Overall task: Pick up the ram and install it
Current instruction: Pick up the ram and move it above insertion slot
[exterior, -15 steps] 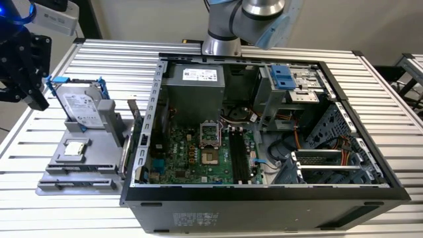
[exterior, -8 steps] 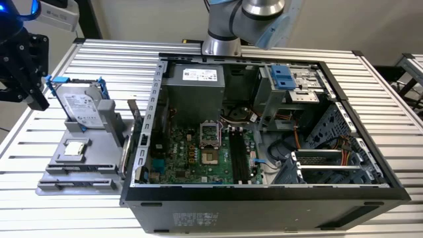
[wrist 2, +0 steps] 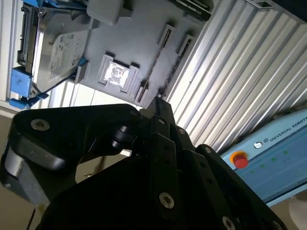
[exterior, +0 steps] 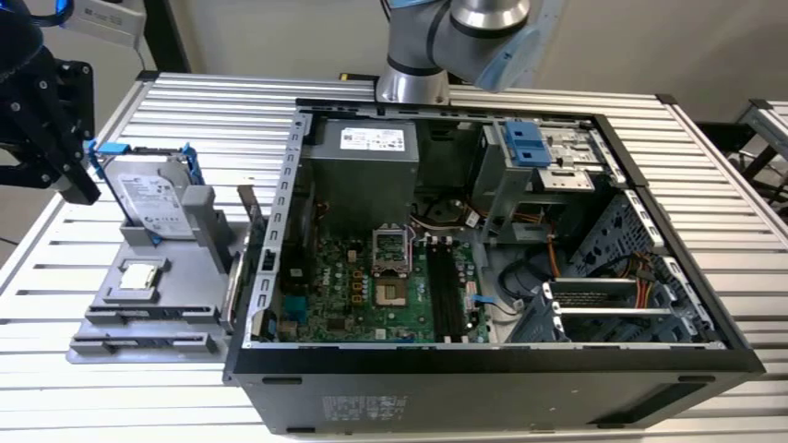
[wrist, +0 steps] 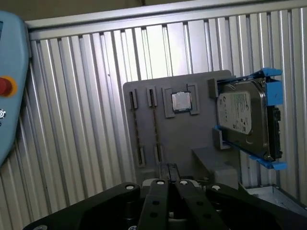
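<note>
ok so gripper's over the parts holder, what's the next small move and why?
Probably lower straight toward the ram, lined up with its thin top edge. In the first wrist view the gripper hangs above the grey holder, holding nothing, and the ram stands on edge in its slots, apart from the hard drive.

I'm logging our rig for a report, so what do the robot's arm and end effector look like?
The arm is silver-grey metal with rounded joints and light blue caps. The end effector, in both wrist views, is matte black: angular linked plates fastened with silver screw heads.
</note>
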You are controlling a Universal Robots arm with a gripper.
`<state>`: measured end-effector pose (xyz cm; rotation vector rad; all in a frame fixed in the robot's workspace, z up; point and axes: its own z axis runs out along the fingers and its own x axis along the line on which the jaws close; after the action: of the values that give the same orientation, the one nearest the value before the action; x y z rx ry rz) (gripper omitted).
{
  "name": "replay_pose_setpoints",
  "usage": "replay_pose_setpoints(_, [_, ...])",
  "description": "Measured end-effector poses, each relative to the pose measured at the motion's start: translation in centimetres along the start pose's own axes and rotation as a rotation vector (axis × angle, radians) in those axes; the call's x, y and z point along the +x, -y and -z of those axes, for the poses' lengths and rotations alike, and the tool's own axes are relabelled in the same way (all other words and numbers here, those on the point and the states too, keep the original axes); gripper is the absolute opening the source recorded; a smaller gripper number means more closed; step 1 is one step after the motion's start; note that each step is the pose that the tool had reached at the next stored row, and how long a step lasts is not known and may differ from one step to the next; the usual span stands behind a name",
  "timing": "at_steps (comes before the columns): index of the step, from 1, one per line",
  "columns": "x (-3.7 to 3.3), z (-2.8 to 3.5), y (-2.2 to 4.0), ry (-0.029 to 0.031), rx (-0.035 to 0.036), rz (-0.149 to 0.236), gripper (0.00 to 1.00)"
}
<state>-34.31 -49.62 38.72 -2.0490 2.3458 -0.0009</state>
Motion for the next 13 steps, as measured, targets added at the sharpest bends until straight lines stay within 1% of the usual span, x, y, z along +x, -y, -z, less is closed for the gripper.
replay_pose_setpoints(1, [0.00,0.00,-0.03,0.0008,0.0051,0.005,0.00])
replay_pose_setpoints(2, [0.01,0.00,-0.08,0.0012,0.0070,0.011,0.00])
replay_pose_setpoints(7, [0.07,0.01,-0.50,-0.0002,0.0095,0.030,0.00])
replay_pose_setpoints(13, [0.17,0.03,-1.28,-0.0015,0.0147,0.046,0.00])
